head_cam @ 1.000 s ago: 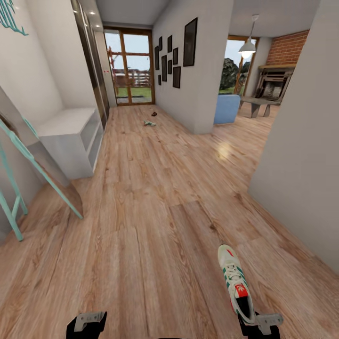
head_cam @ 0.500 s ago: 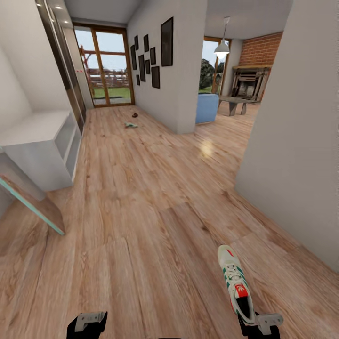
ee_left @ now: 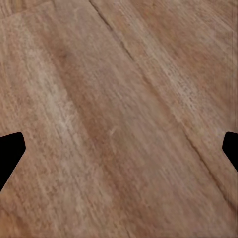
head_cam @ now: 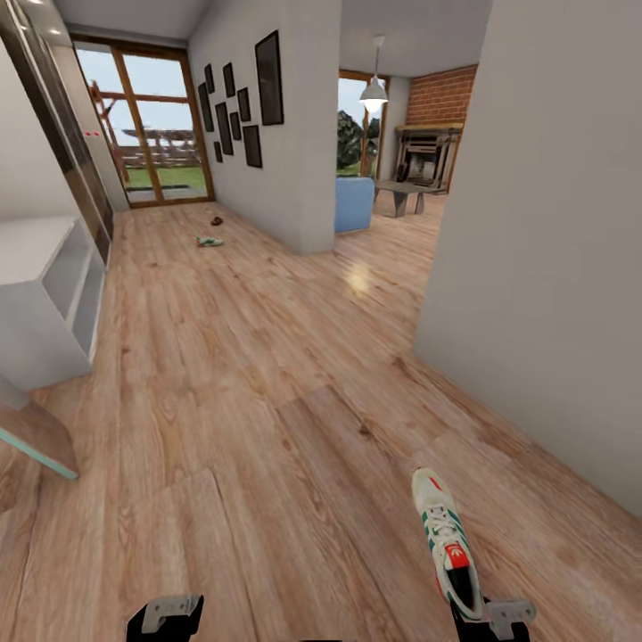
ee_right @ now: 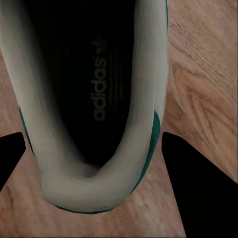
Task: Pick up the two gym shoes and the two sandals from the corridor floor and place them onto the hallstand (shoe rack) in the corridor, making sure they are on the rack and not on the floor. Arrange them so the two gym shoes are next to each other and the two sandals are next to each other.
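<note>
Now the right gripper [head_cam: 489, 613] carries an off-white green-striped sneaker [head_cam: 446, 539] by its heel; the left gripper [head_cam: 165, 615], fingers apart, holds nothing. Next, I think, it must go to the pale-grey shoe rack [head_cam: 45, 303].

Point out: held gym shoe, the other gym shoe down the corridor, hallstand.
held gym shoe [head_cam: 443, 533]: head view, laces.
other gym shoe [head_cam: 209, 241]: head view, its middle, on the far floor.
hallstand [head_cam: 36, 236]: head view, bare top surface.

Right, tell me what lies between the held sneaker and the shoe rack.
Nothing visible blocks the way. The gym shoe is held by the right gripper at its heel, and bare corridor floor stretches to the hallstand at far left. A slanted panel stands just nearside of the rack, off the direct line.
</note>
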